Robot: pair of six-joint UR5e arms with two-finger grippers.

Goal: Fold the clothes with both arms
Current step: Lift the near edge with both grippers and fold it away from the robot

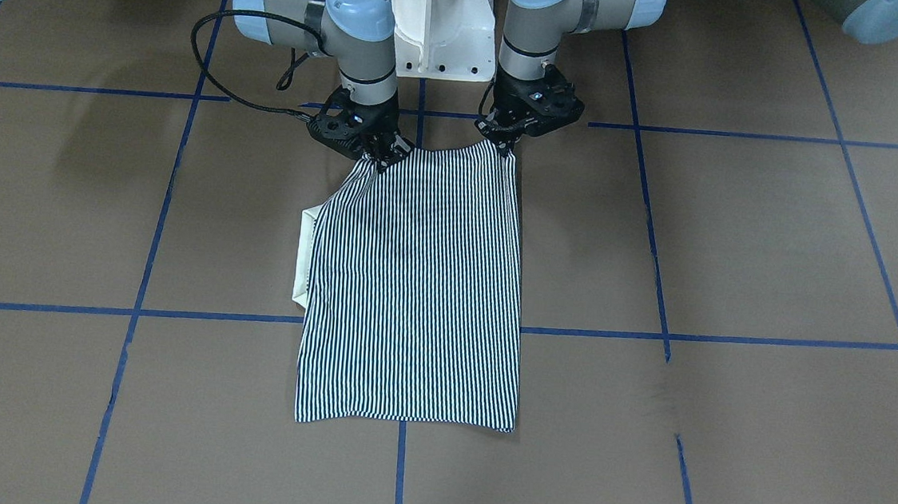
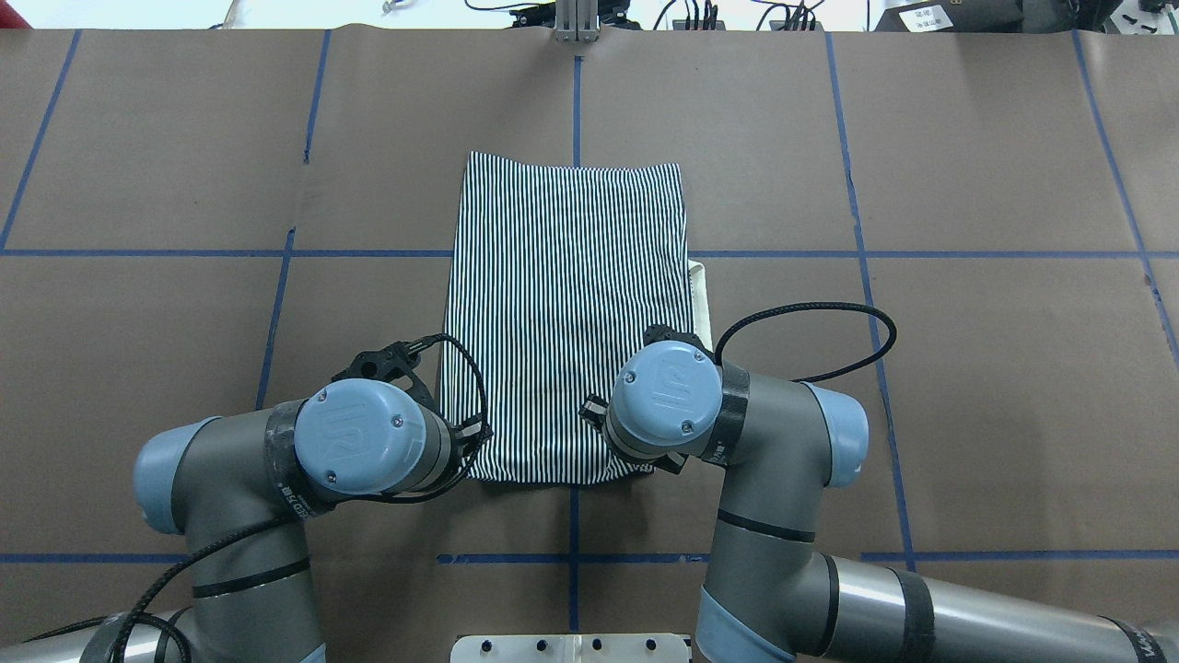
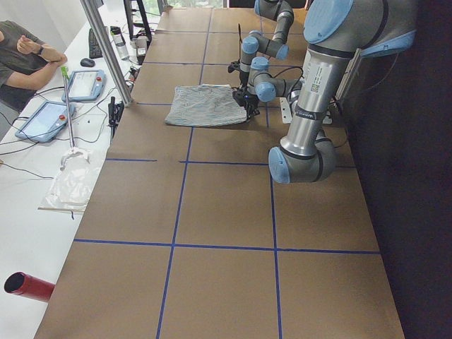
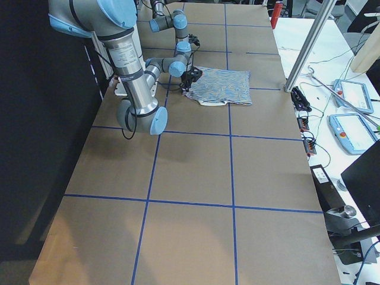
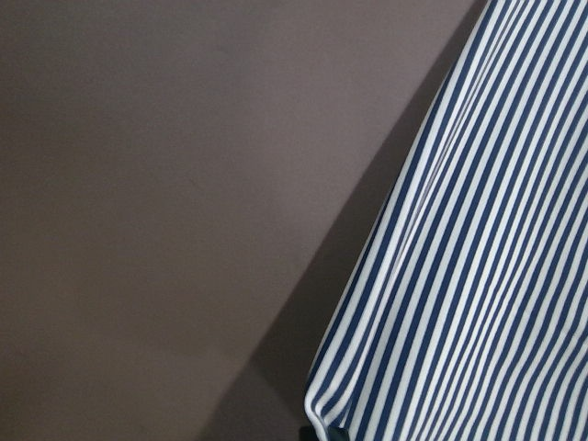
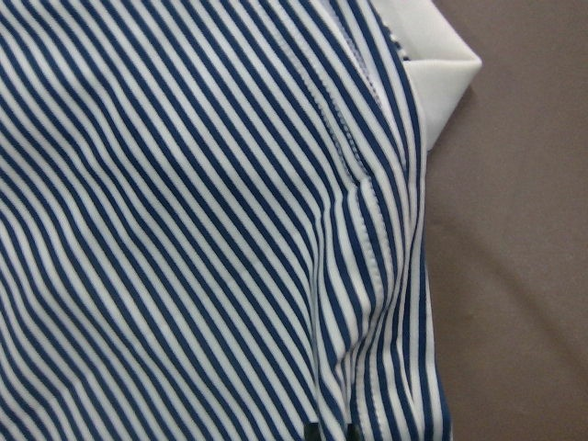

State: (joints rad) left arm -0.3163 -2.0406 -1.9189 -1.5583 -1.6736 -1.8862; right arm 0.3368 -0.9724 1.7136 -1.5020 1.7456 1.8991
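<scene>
The clothes are one navy-and-white striped polo shirt (image 1: 415, 281), folded into a long rectangle on the brown table (image 1: 737, 251). Its cream collar (image 1: 304, 257) pokes out from one long side. My left gripper (image 1: 510, 143) is shut on the shirt's corner nearest the robot base. My right gripper (image 1: 380, 157) is shut on the other near corner, on the collar side. Both corners are pulled slightly up off the table. In the overhead view the wrists hide both corners of the shirt (image 2: 566, 304). The right wrist view shows stripes, a seam and the collar (image 6: 432, 46).
The white pedestal base (image 1: 442, 35) stands just behind the grippers. Blue tape lines (image 1: 651, 332) grid the table. A side bench holds tablets (image 3: 49, 116) and a metal post (image 3: 106, 49), with a seated person (image 3: 21, 49) beside it. A red cylinder (image 3: 28, 286) lies near that bench's end.
</scene>
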